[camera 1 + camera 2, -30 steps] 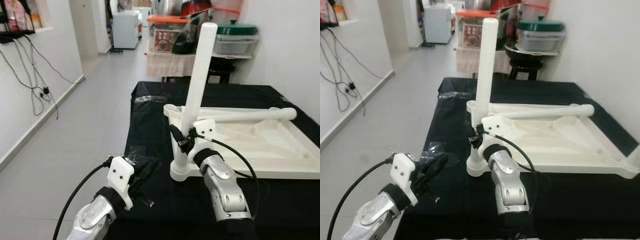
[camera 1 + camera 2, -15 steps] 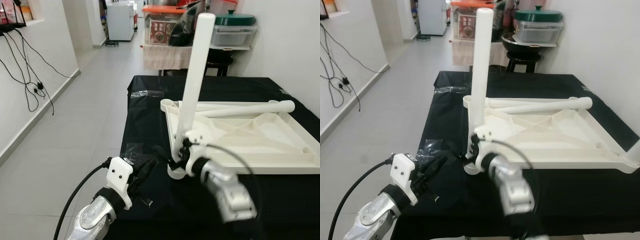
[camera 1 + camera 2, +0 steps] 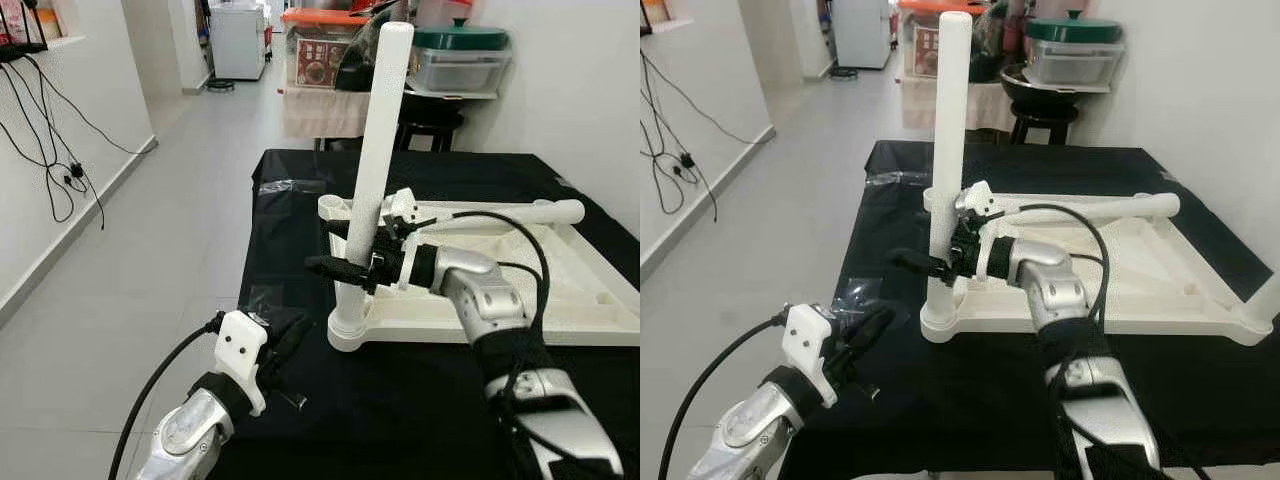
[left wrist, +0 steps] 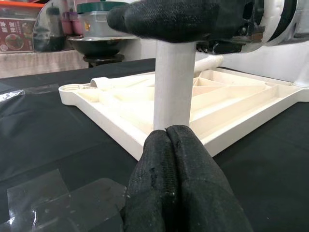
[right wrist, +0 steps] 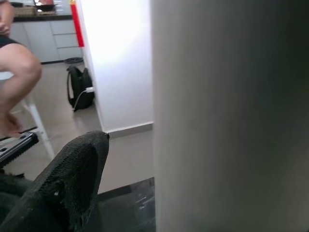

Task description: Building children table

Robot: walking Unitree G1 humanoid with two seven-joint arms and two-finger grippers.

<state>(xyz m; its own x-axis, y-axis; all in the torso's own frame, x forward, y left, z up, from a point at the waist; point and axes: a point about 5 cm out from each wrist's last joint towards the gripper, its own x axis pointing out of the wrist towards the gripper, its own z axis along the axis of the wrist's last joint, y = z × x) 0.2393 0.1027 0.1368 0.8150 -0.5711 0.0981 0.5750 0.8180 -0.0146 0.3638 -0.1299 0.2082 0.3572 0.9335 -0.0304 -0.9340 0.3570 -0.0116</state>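
A white table leg (image 3: 378, 165) stands upright in the near left corner socket of the upturned white table (image 3: 520, 290) on the black tabletop (image 3: 300, 240). The right gripper (image 3: 345, 262) is open around the leg low down. The left gripper (image 3: 285, 340), fingers pressed together, hovers near the tabletop's left edge.

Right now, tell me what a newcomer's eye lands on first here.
A tall white table leg stands upright at the near left corner of the upturned white tabletop on the black-covered table. The right gripper reaches across at mid-height, fingers either side of it. The left gripper hovers low, fingers shut, pointing at its base.
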